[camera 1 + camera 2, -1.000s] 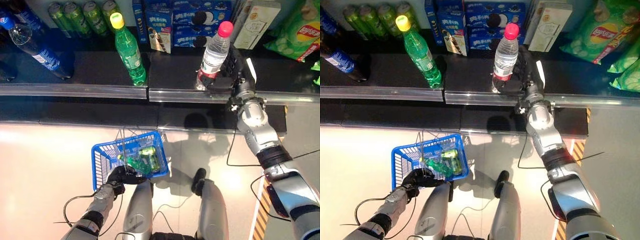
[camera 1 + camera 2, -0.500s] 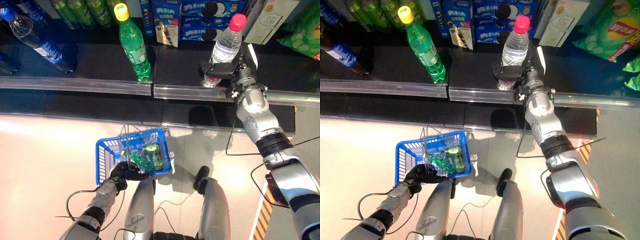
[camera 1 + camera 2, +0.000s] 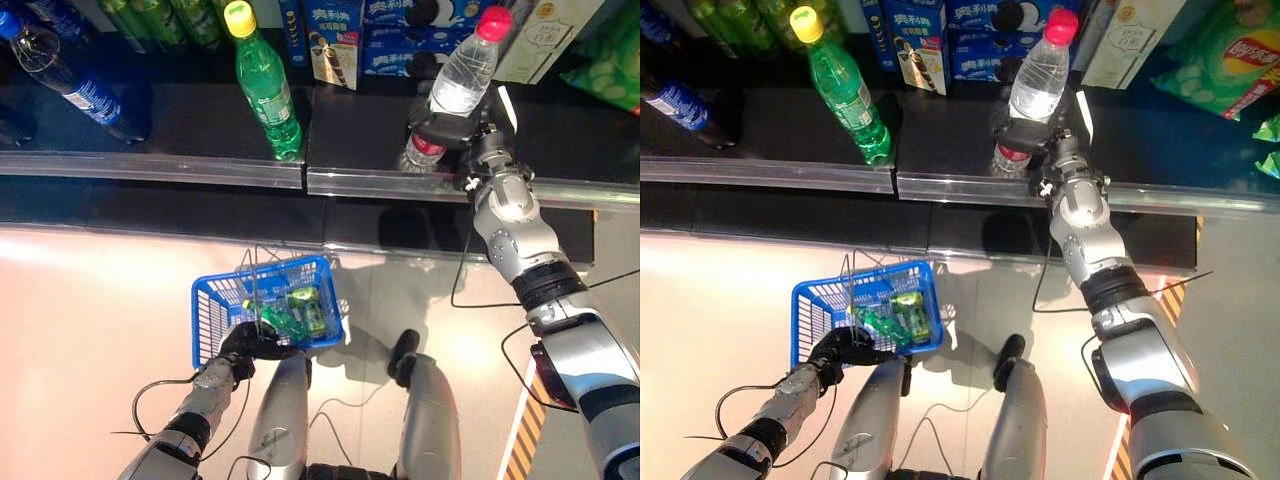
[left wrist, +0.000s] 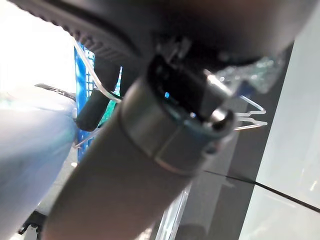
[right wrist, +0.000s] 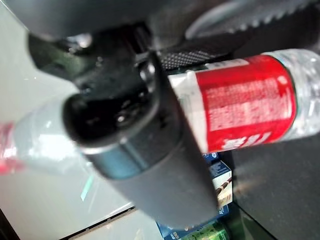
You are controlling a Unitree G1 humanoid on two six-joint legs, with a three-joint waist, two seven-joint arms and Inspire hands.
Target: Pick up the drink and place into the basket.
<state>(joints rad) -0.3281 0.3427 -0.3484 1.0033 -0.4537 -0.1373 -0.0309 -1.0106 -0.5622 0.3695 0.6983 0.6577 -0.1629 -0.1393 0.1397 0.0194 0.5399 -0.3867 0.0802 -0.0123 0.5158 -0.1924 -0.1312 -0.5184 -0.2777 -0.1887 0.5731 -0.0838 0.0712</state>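
A clear water bottle (image 3: 455, 88) with a pink cap and red label leans on the black shelf (image 3: 190, 125) near its front edge. My right hand (image 3: 462, 128) is closing on its lower body; the right wrist view shows the red label (image 5: 245, 112) behind my thumb (image 5: 145, 150). Down on the floor, a blue basket (image 3: 212, 313) holds a green bottle (image 3: 281, 322) and a green can (image 3: 309, 307). My left hand (image 3: 250, 343) is shut on the basket's wire handle at the near rim.
On the shelf stand a green soda bottle (image 3: 262, 82), a dark blue-labelled bottle (image 3: 72, 82), green cans (image 3: 170, 18) at the back, blue cookie boxes (image 3: 400, 40) and green chip bags (image 3: 1230, 55). A metal rail (image 3: 300, 180) runs along the shelf's front.
The water bottle in my right hand has tilted further, its cap swinging to the right and away. The basket and my left hand stay where they were.
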